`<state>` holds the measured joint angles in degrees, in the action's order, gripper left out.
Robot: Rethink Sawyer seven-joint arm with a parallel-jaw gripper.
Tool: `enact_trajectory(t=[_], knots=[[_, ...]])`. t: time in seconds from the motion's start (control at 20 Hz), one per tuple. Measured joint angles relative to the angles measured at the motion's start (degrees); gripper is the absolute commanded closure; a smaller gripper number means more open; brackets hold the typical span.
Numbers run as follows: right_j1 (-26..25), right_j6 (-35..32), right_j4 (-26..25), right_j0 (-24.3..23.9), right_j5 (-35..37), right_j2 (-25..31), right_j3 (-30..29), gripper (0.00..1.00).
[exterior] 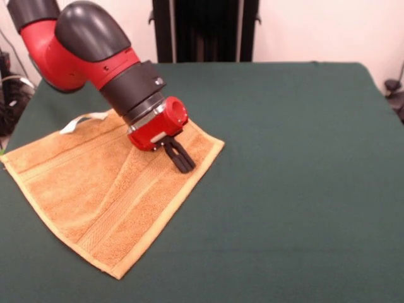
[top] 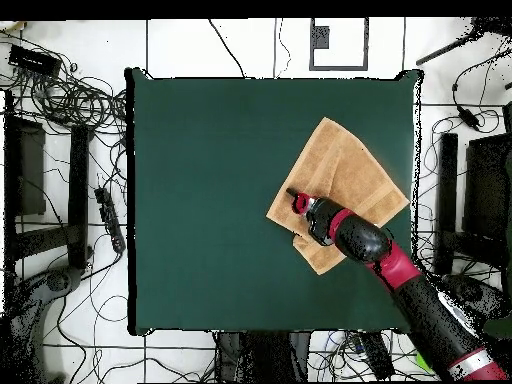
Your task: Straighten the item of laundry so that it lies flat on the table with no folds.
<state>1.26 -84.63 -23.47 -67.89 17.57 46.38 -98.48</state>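
Towel (exterior: 107, 196) lies spread on the green table (exterior: 297, 183), toward the left of the front view and near the right edge in the overhead view, reaching almost to the table border. Mostly flat, but a diagonal crease runs through the middle and the outline is lopsided, so one part looks folded or drawn in, likely under the arm side; not fully straightened by my read. White tag loop (exterior: 79, 121) sticks out at the far left edge, next to the arm. Stripe band visible along the near edge. Arm (exterior: 95, 50) comes down at a slant from top left, red wrist tilted so the fingers reach toward the towel's right corner area. Gripper (exterior: 182, 159) sits low over that corner; fingers (exterior: 178, 153) look pressed together, narrow, tips at or just above the cloth, can't tell if they pinch fabric or merely touch it. Slanted pose and corner position suggest a setup for dragging the corner outward to pull the crease out. Risk: a drag may slide the whole towel instead of flattening it.
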Motion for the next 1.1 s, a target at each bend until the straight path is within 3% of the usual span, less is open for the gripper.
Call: enact_trajectory(t=[1.1], knots=[[1.32, 0.0, 0.0, 4.64, -1.02, -0.27, 2.14, 1.0]])
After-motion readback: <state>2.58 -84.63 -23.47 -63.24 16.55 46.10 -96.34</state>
